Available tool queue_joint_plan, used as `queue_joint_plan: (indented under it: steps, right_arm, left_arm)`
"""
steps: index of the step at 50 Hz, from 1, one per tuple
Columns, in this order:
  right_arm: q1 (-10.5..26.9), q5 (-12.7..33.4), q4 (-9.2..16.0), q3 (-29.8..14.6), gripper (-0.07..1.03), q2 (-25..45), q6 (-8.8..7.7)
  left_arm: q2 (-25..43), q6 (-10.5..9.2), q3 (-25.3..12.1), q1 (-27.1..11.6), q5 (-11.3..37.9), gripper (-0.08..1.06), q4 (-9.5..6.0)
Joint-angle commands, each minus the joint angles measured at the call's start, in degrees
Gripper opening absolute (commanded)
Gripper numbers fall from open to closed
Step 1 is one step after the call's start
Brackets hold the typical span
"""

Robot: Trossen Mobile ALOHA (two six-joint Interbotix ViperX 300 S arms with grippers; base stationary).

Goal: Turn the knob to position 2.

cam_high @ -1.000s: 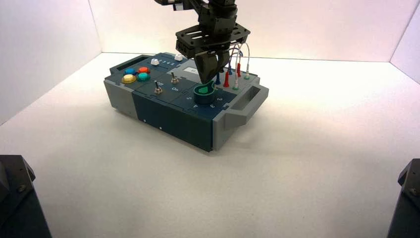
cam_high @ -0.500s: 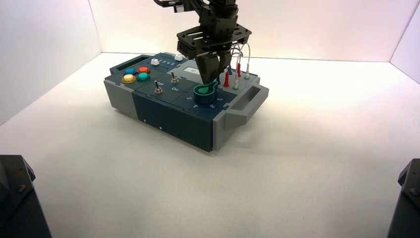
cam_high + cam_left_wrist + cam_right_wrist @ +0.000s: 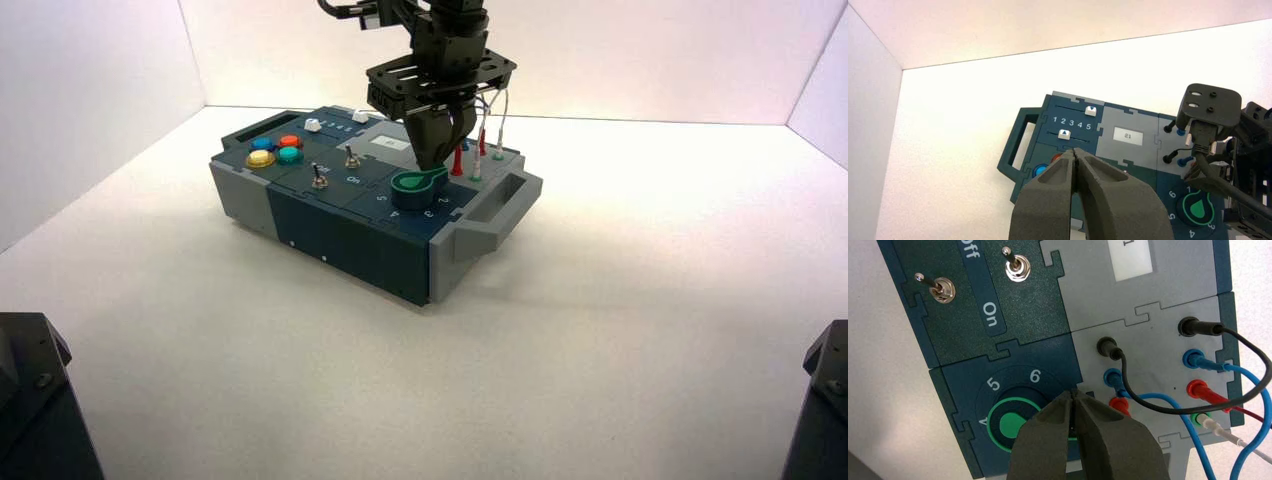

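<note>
1. Right now, your right gripper [image 3: 432, 165] is at the pointed end of the green knob [image 3: 411, 187], on the box's near right part; its fingers are pressed together, pinching nothing.
2. Push sideways against the tip, probably clockwise from above, toward position 2 [image 3: 445, 200]. Follow the knob's curve, and ease off as the tip lines up, or you may overshoot.
3. Keep low enough to stay on the tip, yet clear of the wires [image 3: 1193, 410] beside it.
4. Leave your left gripper [image 3: 1075, 152] idle above the box, fingers closed together.
5. Your right gripper hides the tip in both wrist views, and the target digit too, so you can't confirm alignment or firm contact there.
</note>
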Motion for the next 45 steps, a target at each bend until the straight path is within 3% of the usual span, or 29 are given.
queue_joint_plan:
  steps: [1,45]
  right_arm:
    - [-0.18,0.53,-0.09,-0.70,-0.02,-1.41,0.26]
    - [-0.18,1.76,-0.09,0.26,-0.02,-2.11,1.05]
  left_arm:
    - [-0.44,0.35,-0.97,0.18,-0.62,-0.03,0.09]
    - [-0.88,1.41,-1.14,0.18,-0.62,-0.03,0.09]
